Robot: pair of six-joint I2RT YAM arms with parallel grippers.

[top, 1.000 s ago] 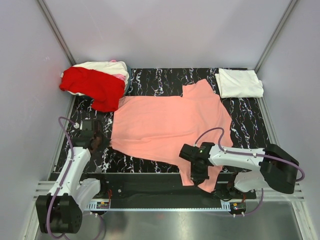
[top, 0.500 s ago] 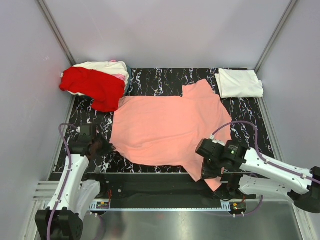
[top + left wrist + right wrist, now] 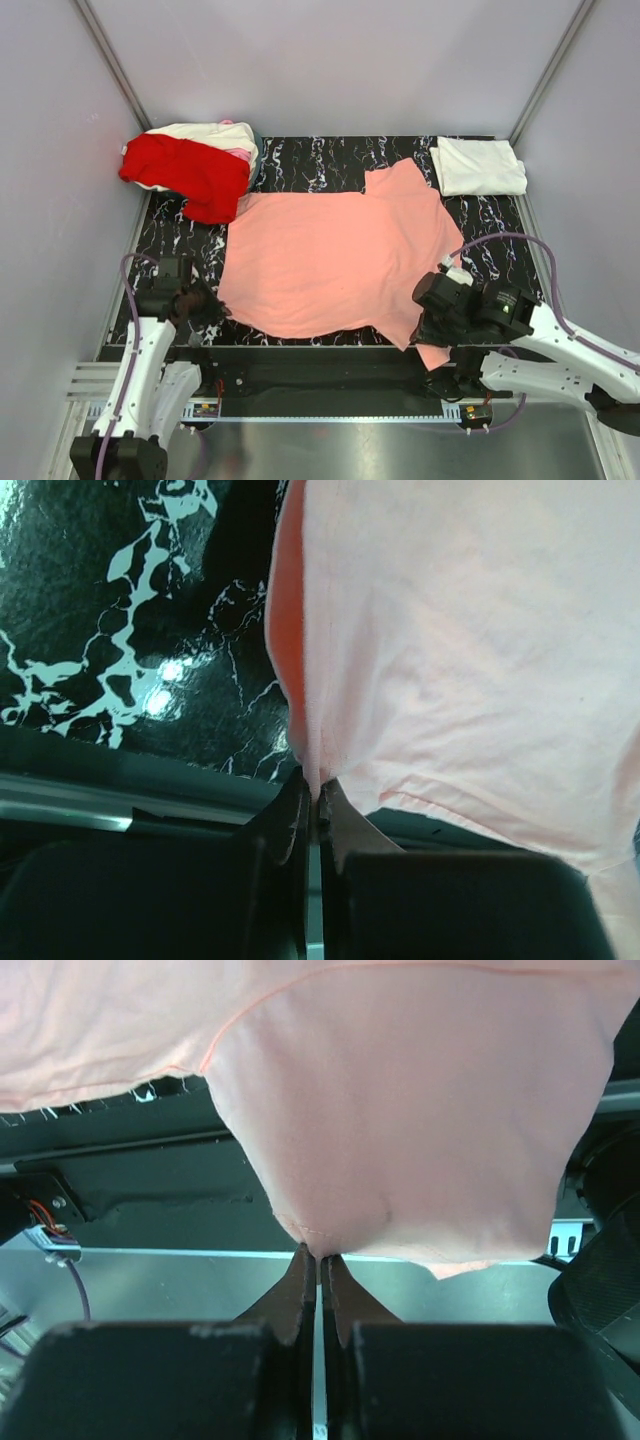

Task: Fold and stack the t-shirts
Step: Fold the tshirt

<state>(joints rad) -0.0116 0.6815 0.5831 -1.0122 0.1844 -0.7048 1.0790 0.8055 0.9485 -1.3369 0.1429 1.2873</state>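
Across the middle of the black marbled desk: salmon-pink t-shirt, spread open and mostly flat. The cloth is matte with faint creases. One sleeve points to the far edge and the near hem is wavy. Its near-right corner hangs past the front edge of the desk.

Far-left corner: red t-shirt, rumpled, draped over cream and pale pink t-shirts in a loose heap. Its lower edge is just beside the salmon-pink t-shirt.

Far-right corner: white t-shirt, folded into a neat rectangle, close to the raised sleeve.

Left end effector: closed tight on the near-left edge. The cloth is pinched into a raised fold, darker on its shaded side.

Right end effector: closed on the near-right corner. The stitched hem shows just above the tips, and the cloth fans out from the pinch.
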